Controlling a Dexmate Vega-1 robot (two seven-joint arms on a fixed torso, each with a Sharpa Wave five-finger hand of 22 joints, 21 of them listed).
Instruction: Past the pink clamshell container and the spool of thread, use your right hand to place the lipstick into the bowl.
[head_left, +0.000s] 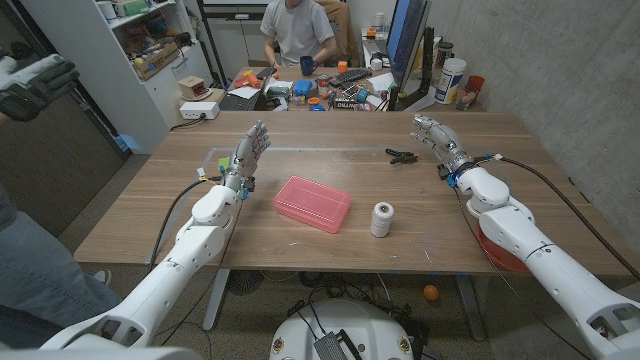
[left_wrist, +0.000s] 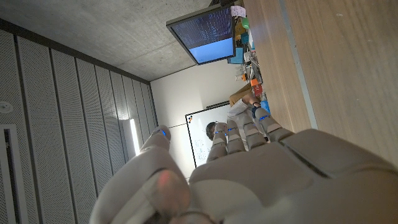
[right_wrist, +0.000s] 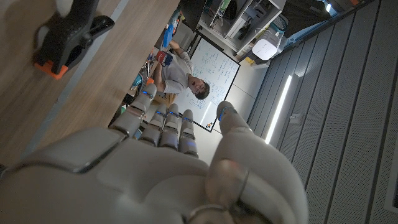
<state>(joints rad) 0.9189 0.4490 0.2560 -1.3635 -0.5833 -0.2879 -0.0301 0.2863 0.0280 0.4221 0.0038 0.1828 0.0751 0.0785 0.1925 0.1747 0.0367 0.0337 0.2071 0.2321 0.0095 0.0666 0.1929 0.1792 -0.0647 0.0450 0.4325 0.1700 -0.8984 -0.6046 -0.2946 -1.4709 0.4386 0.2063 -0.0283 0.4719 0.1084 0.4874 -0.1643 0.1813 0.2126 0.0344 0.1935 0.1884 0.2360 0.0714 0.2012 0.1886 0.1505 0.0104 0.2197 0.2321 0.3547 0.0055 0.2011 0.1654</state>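
Bare table (head_left: 300, 250) separates pink clamshell container (head_left: 311, 204) from near edge.

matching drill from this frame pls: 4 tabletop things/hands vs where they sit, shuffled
Things:
1. pink clamshell container
2. spool of thread
3. black clamp
4. left hand

Places:
A. far side of the table, just by the right hand
B. beside the container, on the robot's right
C. table middle
D. on the robot's left of the container, fingers apart, holding nothing

Pairs: 1-C, 2-B, 3-A, 4-D
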